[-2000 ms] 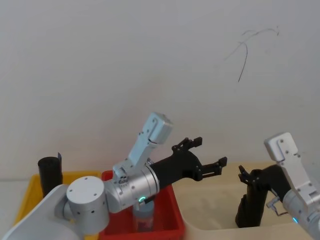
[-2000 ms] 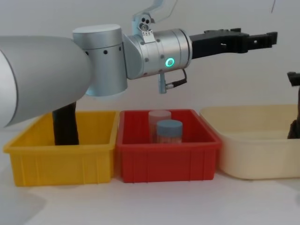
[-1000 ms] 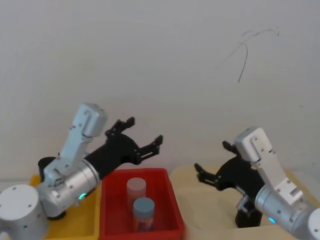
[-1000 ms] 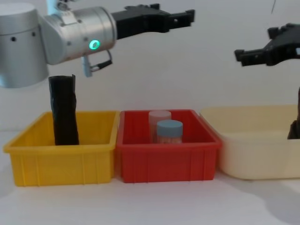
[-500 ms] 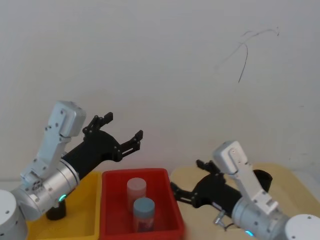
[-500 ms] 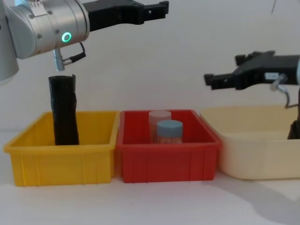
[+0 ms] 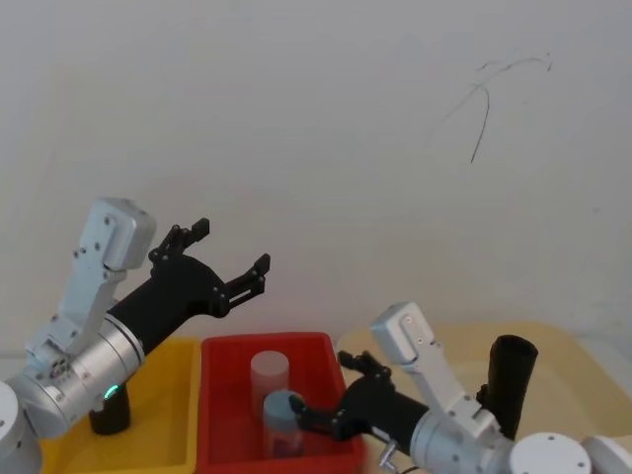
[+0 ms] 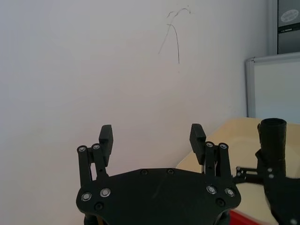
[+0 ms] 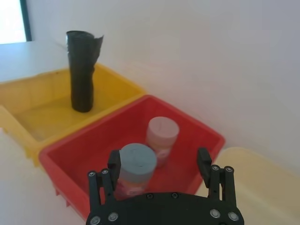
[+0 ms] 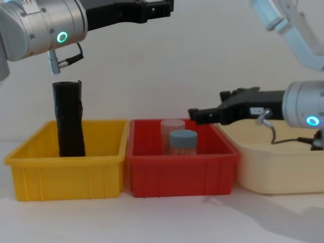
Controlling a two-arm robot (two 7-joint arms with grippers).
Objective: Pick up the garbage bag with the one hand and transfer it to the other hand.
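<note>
Three open bins stand in a row on the table: a yellow plastic bin (image 10: pixel 66 172) on the robot's left, a red plastic bin (image 10: pixel 182 174) in the middle, and a cream rounded tub (image 10: pixel 273 157) on the right. The left gripper (image 7: pixel 229 259), black-fingered on a thick silver wrist with a green ring, is raised high above the yellow and red bins, its fingers spread wide and empty. The right gripper (image 7: pixel 321 395), of like build, reaches low over the red bin, its fingers likewise spread wide and holding nothing. The garbage bag (image 7: pixel 512 380), a black matte roll of plastic with an even top, stands upright in the cream tub, well apart from both grippers. It is a slightly lumpy cylinder with a hollow upper end and would probably yield a little under a grip. A second black plastic roll with a notched top (image 10: pixel 69 119) stands in the yellow bin. Two lidded jars, one pale (image 10: pixel 172 125) and one blue-capped (image 10: pixel 183 137), stand close together in the red bin. Judged progress: the pick-up and hand-over look already made, with the bag released in the cream tub
</note>
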